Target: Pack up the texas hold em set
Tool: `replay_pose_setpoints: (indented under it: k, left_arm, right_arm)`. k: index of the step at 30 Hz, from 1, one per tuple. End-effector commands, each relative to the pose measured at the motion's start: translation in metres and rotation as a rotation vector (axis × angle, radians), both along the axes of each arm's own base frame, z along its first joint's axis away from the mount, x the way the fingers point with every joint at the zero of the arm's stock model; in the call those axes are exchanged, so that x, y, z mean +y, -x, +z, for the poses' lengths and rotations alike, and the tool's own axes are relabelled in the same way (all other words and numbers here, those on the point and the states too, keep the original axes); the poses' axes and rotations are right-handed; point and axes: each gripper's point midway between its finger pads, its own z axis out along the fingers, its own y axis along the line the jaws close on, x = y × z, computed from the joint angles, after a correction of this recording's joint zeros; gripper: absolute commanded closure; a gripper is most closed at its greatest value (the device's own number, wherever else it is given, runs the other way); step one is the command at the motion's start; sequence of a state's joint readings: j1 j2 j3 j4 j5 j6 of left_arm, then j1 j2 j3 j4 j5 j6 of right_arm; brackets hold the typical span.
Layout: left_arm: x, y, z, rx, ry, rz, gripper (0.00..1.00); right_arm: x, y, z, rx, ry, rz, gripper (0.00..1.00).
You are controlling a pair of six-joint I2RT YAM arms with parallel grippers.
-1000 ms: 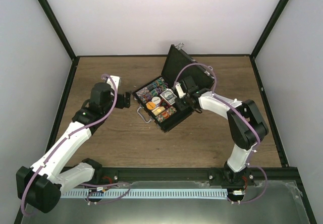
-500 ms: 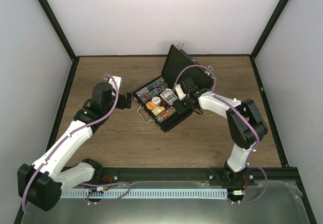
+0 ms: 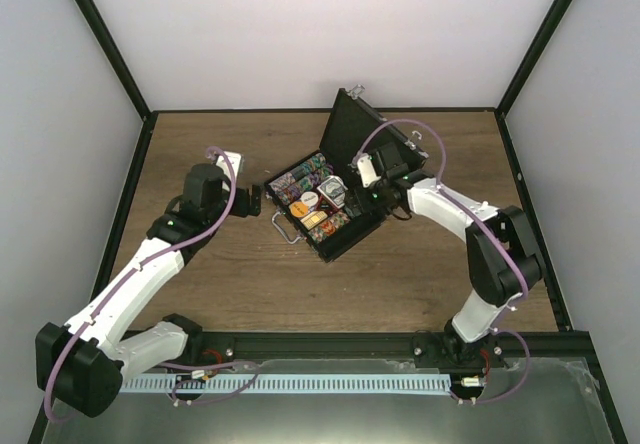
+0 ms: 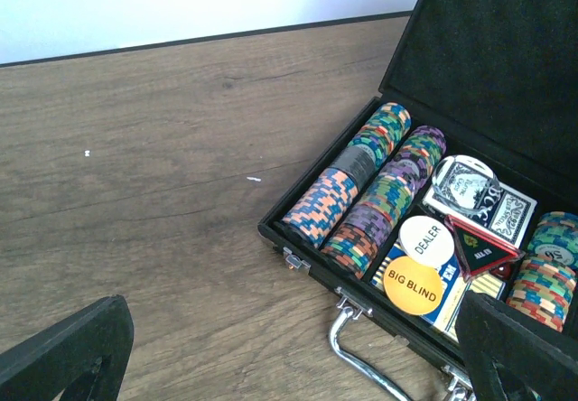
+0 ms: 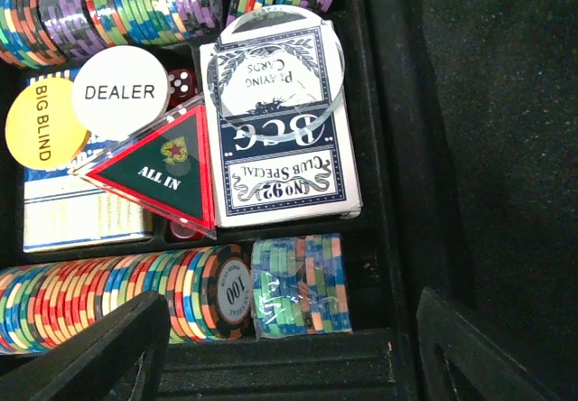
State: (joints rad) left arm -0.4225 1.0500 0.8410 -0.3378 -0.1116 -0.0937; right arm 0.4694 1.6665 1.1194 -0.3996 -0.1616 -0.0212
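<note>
1. Two claws are in view, both spread and holding nothing: the left claw (image 3: 252, 200) hangs over bare table (image 3: 200, 294) just left of the case, and the right claw (image 3: 368, 198) hangs over the case's right half.
2. The black case (image 3: 345, 241) lies open near the middle of the table, turned at an angle, with its lid (image 3: 352, 134) standing up at the far side.
3. The silver handle (image 4: 354, 358) juts from the front wall toward the left arm, with a latch (image 4: 291, 260) beside it.
4. Rows of multicoloured chips (image 4: 361, 180) fill the left compartments, and another row (image 5: 126, 297) lies along the right end beside a wrapped stack (image 5: 302, 284).
5. In the middle compartment a blue-backed card deck (image 5: 289, 171) lies flat with a clear round disc (image 5: 271, 67) on top of it.
6. A white DEALER button (image 5: 120, 91) overlaps an orange BIG BLIND button (image 5: 41, 123); both rest on a second blue-and-white deck (image 5: 81, 211).
7. A triangular ALL IN plaque (image 5: 163, 173) lies across the gap between the decks, its edge over the first deck and part of the buttons.
8. A red die (image 5: 181, 82) shows between the DEALER button and the deck.
9. The right arm crosses in front of the raised lid.
</note>
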Motion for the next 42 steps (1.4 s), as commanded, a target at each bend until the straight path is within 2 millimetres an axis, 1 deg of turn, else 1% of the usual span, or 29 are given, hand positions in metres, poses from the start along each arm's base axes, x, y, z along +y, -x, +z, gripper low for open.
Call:
replay_pose_setpoints:
  k: [1, 3, 6, 11, 14, 20, 25, 28, 30, 31, 34, 35, 37, 40, 42]
  left_arm:
    - [0.0, 0.001, -0.001, -0.003, 0.007, 0.0, 0.0]
    - [0.0, 0.001, -0.001, -0.001, 0.008, -0.001, 0.0]
    - [0.001, 0.0, -0.002, 0.0, 0.004, 0.005, 0.0]
    - [0.0, 0.0, -0.003, 0.004, 0.006, 0.002, 0.0]
    - [0.0, 0.0, -0.003, 0.004, 0.005, 0.004, 0.0]
    - [0.005, -0.001, -0.001, -0.006, -0.004, 0.027, 0.0]
    - [0.009, -0.001, 0.0, -0.011, -0.011, 0.047, 0.0]
    - [0.009, -0.001, 0.001, -0.015, -0.012, 0.048, 0.0]
    - [0.009, -0.001, 0.001, -0.013, -0.011, 0.048, 0.0]
    - [0.009, -0.001, 0.001, -0.013, -0.011, 0.048, 0.0]
    - [0.01, -0.001, 0.002, -0.017, -0.01, 0.05, 0.0]
    - [0.01, -0.001, 0.002, -0.018, -0.011, 0.052, 0.0]
    - [0.011, -0.001, 0.002, -0.02, -0.01, 0.054, 0.0]
    - [0.011, -0.001, 0.002, -0.022, -0.012, 0.059, 0.0]
    - [0.011, -0.001, 0.002, -0.021, -0.011, 0.058, 0.0]
  right_arm:
    - [0.009, -0.007, 0.006, 0.029, -0.082, 0.007, 0.17]
    - [0.007, -0.009, -0.003, 0.056, -0.073, -0.008, 0.11]
    - [0.007, -0.009, -0.014, 0.092, -0.07, -0.015, 0.07]
    - [0.012, -0.007, -0.027, 0.141, -0.083, -0.013, 0.06]
    - [0.018, -0.004, -0.033, 0.181, -0.104, 0.002, 0.06]
    - [0.041, 0.009, -0.04, 0.233, -0.137, 0.086, 0.06]
    - [0.07, 0.031, -0.035, 0.288, -0.194, 0.196, 0.07]
    - [0.079, 0.041, -0.035, 0.315, -0.192, 0.227, 0.07]
    - [0.078, 0.042, -0.038, 0.316, -0.166, 0.218, 0.07]
    - [0.075, 0.039, -0.039, 0.301, -0.146, 0.199, 0.08]
    - [0.057, 0.02, -0.044, 0.23, -0.056, 0.077, 0.09]
    - [0.049, 0.012, -0.042, 0.192, -0.023, 0.03, 0.1]
    - [0.042, 0.002, -0.031, 0.133, -0.005, -0.038, 0.12]
    - [0.044, -0.004, -0.007, 0.069, -0.032, -0.054, 0.14]
    - [0.048, -0.004, 0.004, 0.055, -0.055, -0.041, 0.14]
